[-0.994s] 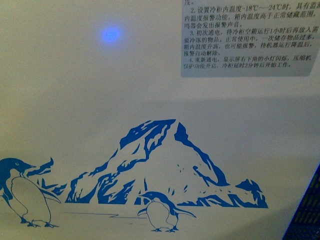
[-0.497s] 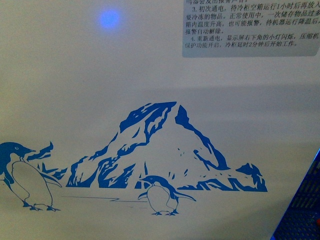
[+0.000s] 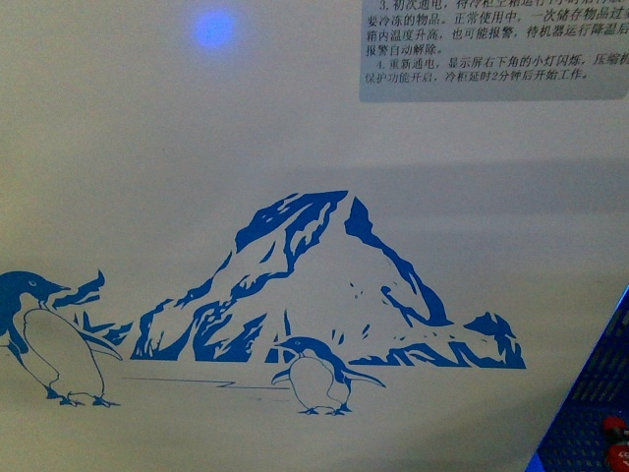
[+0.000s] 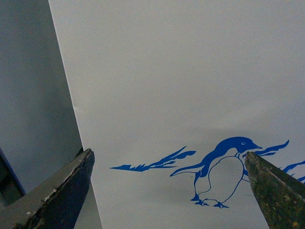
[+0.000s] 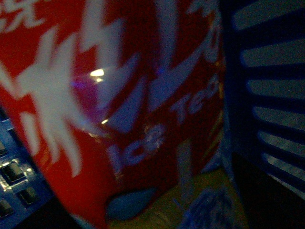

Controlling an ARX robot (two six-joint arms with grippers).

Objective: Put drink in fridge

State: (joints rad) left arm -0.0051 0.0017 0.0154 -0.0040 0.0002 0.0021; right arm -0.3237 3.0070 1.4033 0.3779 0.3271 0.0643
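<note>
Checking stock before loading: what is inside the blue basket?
A red-labelled ice tea bottle, close against the slotted wall of the blue basket. Anything behind or beneath the bottle is covered.

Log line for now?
left gripper open, empty, facing fridge | right wrist view: red drink by basket wall | lid unseen

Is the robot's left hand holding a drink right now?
No, the left gripper is wide open, and only the fridge wall with its penguin shows in the gap.
</note>
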